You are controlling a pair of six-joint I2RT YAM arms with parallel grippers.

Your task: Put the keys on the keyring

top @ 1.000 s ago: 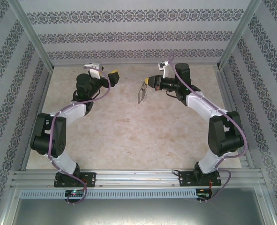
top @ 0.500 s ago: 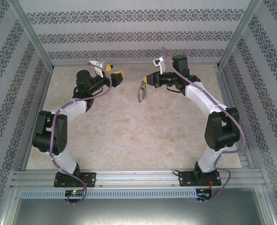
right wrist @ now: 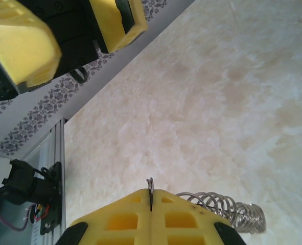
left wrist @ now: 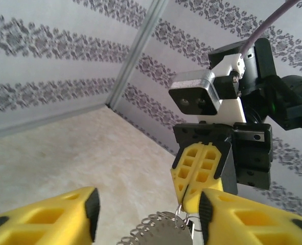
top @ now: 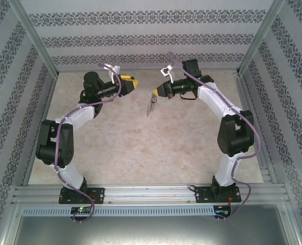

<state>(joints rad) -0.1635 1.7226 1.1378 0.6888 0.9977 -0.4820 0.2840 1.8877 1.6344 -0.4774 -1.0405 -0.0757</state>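
While the pale table (top: 140, 153) lies below them, the left gripper (left wrist: 148, 214), fingers apart, flanks the keyring (left wrist: 158, 232) dangling in mid-air from the right gripper (left wrist: 190, 199), whose fingers are pressed together on its thin wire ring. The hazard: a pinch landing on the loose coiled chain (right wrist: 227, 206) instead of the loop could set it swinging or tug it free. The key is too small to make out.

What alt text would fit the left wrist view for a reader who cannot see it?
The right gripper, yellow fingers pressed shut, holds a grey keyring with coiled links by a small wire ring. The left gripper faces it, yellow fingers apart on either side, not touching. Beige table below, patterned walls behind.
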